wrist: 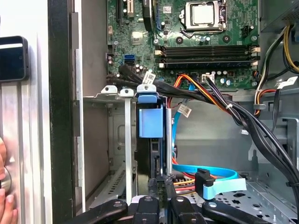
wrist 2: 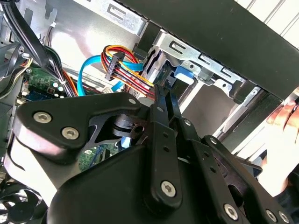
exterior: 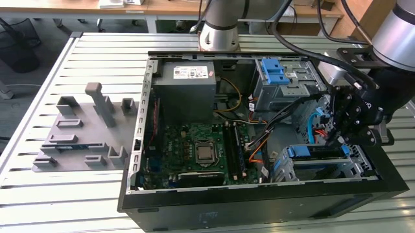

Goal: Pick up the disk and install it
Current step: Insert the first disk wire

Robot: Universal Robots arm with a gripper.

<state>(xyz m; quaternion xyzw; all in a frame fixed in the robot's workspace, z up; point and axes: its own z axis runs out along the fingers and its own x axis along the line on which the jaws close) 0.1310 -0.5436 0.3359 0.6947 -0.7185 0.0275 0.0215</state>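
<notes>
The disk [exterior: 316,151] stands on edge in the grey drive bay at the case's front corner, on the exterior view's right. Its blue carrier frame [wrist: 151,122] fills the slot between the bay's metal rails, and its dark body runs back toward me. My gripper [exterior: 337,141] hangs just over the bay. In the first wrist view my gripper [wrist: 159,181] is almost shut, its tips closed on something right at the disk's near end. The second wrist view has my gripper [wrist 2: 164,88] pointing at the blue frame [wrist 2: 183,74], beside a plug of coloured wires [wrist 2: 117,65].
A black cable bundle [wrist: 210,95] and a blue flat cable [wrist: 212,179] lie close beside the bay. The motherboard [exterior: 194,150], power supply [exterior: 188,80] and upper drive cage with blue latch [exterior: 279,73] fill the case. A grey fixture [exterior: 84,131] sits outside. A person's hand [wrist: 5,198] rests by the case wall.
</notes>
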